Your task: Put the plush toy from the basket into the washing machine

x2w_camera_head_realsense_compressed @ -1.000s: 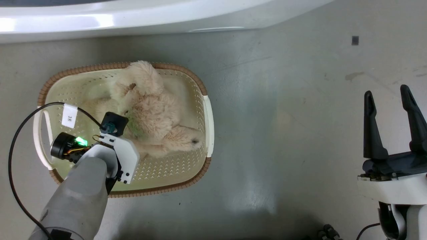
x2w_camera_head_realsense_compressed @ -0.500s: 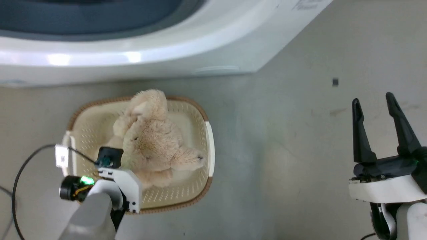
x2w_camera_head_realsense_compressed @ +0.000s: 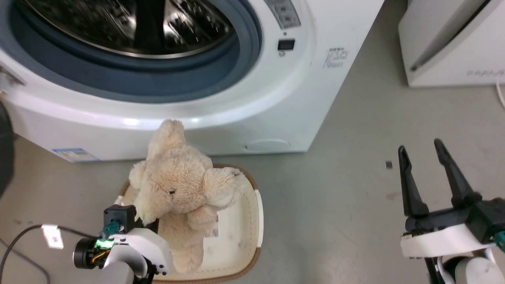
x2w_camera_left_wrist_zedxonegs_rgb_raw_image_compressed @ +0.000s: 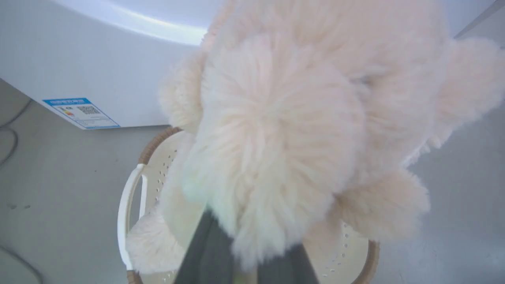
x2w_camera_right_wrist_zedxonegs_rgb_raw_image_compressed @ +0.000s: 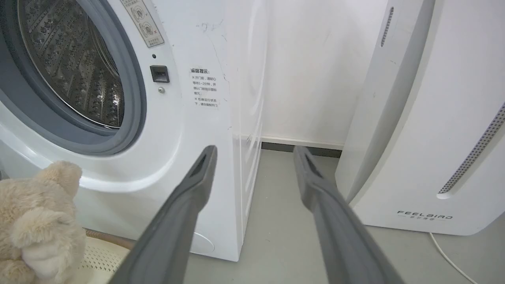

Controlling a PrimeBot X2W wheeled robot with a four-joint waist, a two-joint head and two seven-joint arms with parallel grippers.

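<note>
Showing one plush toy [x2w_camera_head_realsense_compressed: 177, 185], one basket [x2w_camera_head_realsense_compressed: 259, 217].

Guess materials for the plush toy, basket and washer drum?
Plush toy: long-pile synthetic fur, likely; cream fibres fan out fluffy and matte.
Basket: moulded plastic, semi-matte; cream walls punched with regular holes, and the brown rim looks woven but may be moulded too.
Washing machine drum: steel by its look, polished; bright mirror reflections over embossed, perforated panels.

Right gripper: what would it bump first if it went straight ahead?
Probably the back wall: the right gripper points into the gap between the washing machine and the white appliance. Depth is unclear.
</note>
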